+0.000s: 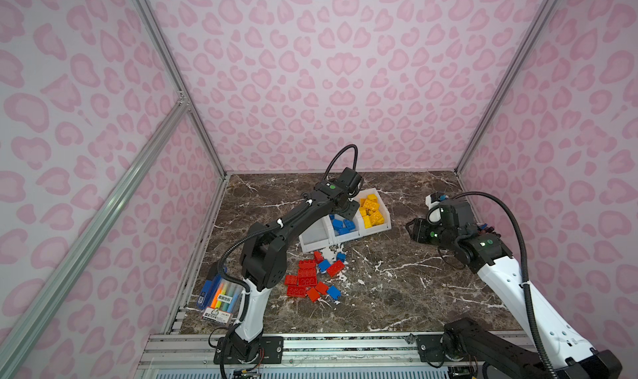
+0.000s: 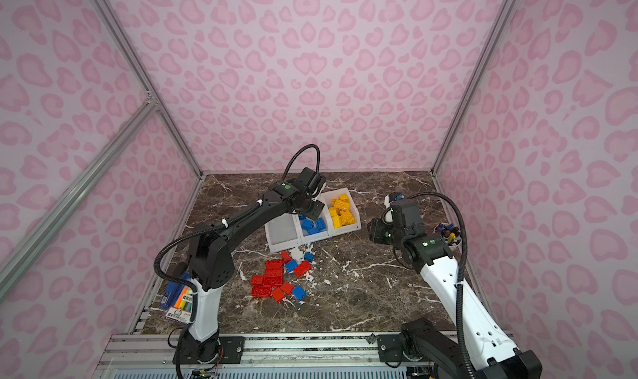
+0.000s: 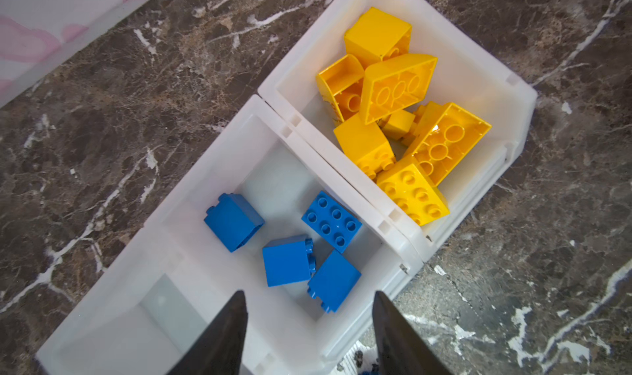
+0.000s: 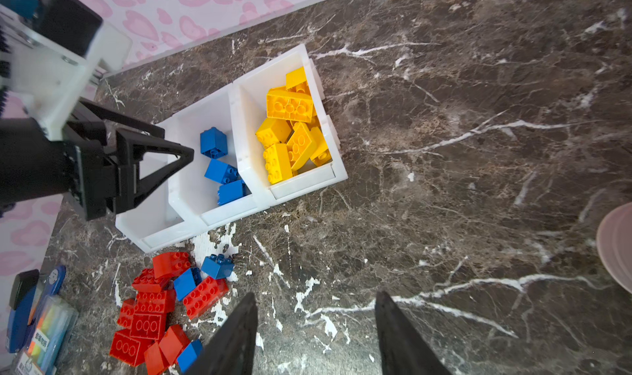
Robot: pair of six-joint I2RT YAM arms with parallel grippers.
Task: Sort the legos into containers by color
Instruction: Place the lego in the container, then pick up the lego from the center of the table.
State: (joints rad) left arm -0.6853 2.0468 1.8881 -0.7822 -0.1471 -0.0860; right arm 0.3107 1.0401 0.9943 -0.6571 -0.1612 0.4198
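Three joined white containers stand mid-table. The left one [image 1: 305, 244] is bare, the middle one [image 3: 212, 144] holds several blue legos [image 3: 287, 260], and the right one [image 3: 307, 48] is piled with yellow legos [image 3: 403, 89]. My left gripper [image 3: 307, 296] hangs open over the middle container's near end with nothing between its fingers; in a top view the left gripper [image 1: 347, 209] covers part of the blue legos. Loose red legos [image 1: 305, 279] and a few blue ones [image 1: 324, 265] lie in front of the containers. My right gripper [image 4: 314, 298] is open and empty above bare marble, to the right of the containers.
A pack of highlighters [image 1: 219, 299] lies at the front left edge by the left arm's base. A round cup of pens [image 2: 448, 234] stands at the right wall. A small white and blue piece is part of the right arm's wrist.
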